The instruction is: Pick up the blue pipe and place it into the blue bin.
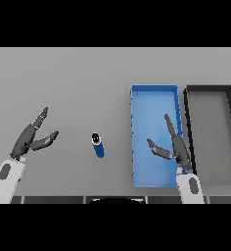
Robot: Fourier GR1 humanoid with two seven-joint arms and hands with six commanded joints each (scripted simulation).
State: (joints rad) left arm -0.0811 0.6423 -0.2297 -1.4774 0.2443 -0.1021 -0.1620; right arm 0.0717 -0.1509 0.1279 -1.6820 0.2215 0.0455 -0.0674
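A short blue pipe (98, 145) with a dark open end stands upright on the grey table, left of the blue bin (137, 98). My right hand (176, 146) hovers over the bin's lower right part, fingers straight and thumb spread, holding nothing. It is well to the right of the pipe. My left hand (30, 137) is at the left of the table, open, away from the pipe.
A black bin (188, 95) with a grey floor stands right beside the blue bin. The table's front edge (63, 197) runs along the bottom of the view.
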